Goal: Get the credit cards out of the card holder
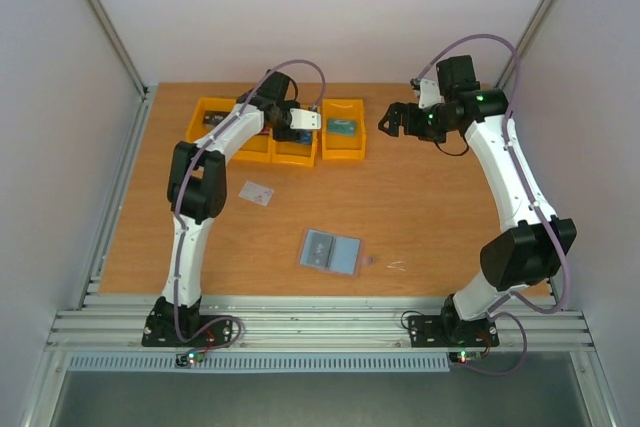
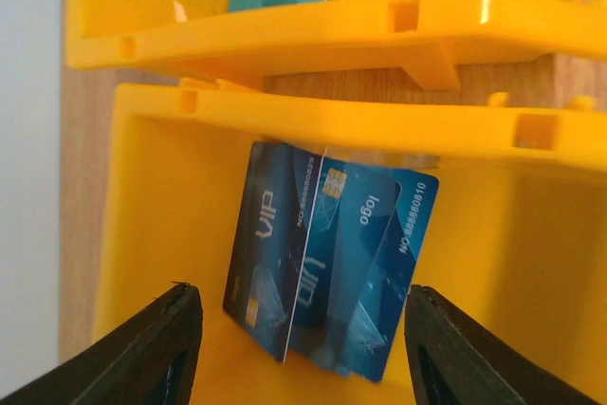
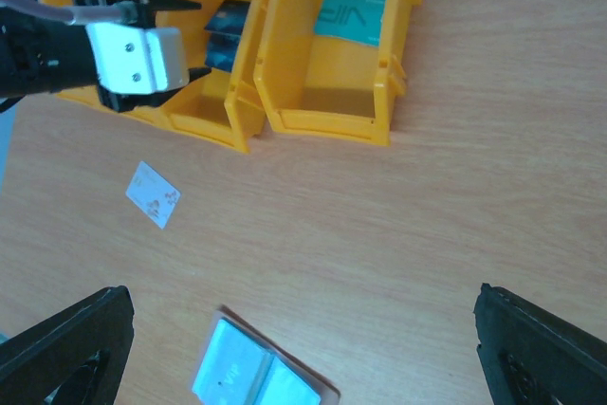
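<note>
While both arms reach out over a wooden table (image 1: 440, 207), the left gripper (image 3: 199, 38) hangs above a row of orange bins (image 1: 215, 107) set along the far edge, left of the middle. Its two dark fingers (image 2: 161, 348) stand apart on either side of a fan of dark blue cards (image 2: 322, 263) leaning in one bin, and nothing is caught between them; whether they touch the cards cannot be told. These cards carry pale lettering and small gold chips. A separate orange bin (image 1: 343, 152), just beside the row on its right, holds one teal card (image 3: 351, 14) lying flat. The right gripper (image 1: 393, 123) is in the air near the far edge, right of the bins, with its jaws spread wide and nothing in them. The card holder (image 1: 330, 250) lies unfolded on the table toward the near edge, about midway between the two arm bases, its light blue-grey inside facing up with a crease down the centre and a pinkish rim showing. One pale whitish credit card (image 1: 257, 193) with tiny reddish marks lies flat on the bare wood, between the bins and the holder and nearer the left edge, apart from both.
</note>
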You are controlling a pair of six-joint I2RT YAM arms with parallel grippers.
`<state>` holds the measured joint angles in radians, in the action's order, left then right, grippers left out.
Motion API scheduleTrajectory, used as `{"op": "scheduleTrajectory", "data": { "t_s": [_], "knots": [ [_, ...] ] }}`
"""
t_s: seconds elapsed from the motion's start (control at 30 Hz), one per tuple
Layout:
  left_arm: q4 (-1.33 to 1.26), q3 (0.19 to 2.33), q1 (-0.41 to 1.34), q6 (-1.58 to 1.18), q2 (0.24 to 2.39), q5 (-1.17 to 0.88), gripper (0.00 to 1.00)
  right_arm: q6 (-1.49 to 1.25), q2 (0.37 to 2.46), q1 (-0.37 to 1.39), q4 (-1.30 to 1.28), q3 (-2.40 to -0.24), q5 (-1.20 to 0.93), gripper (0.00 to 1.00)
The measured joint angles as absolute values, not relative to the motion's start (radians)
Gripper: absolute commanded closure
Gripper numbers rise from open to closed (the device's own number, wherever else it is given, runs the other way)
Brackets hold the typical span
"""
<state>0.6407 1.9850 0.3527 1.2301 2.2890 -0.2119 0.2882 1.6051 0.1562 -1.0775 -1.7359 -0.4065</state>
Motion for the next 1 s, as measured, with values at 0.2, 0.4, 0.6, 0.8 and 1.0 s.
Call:
{"op": "scheduleTrajectory", "data": {
  "t_s": [0.2,0.4,0.6,0.8,1.0],
  "knots": [
    [0.631,2.016,0.353,1.269,2.331,-0.217,0.48,0.29,1.632,0.156,-1.092,-1.73,-0.39,0.02],
    [0.6,2.042,0.353,1.299,2.365,-0.185,0.49,0.294,1.646,0.156,-1.093,-1.73,-0.381,0.02],
    [0.625,2.048,0.353,1.322,2.394,-0.193,0.5,0.299,1.66,0.156,-1.103,-1.73,-0.373,0.02],
    [0.574,2.048,0.353,1.344,2.398,-0.164,0.68,0.31,1.665,0.156,-1.107,-1.73,-0.368,0.01],
    [0.495,2.04,0.353,1.372,2.414,-0.135,0.68,0.323,1.666,0.156,-1.109,-1.73,-0.356,0.02]
  ]
}}
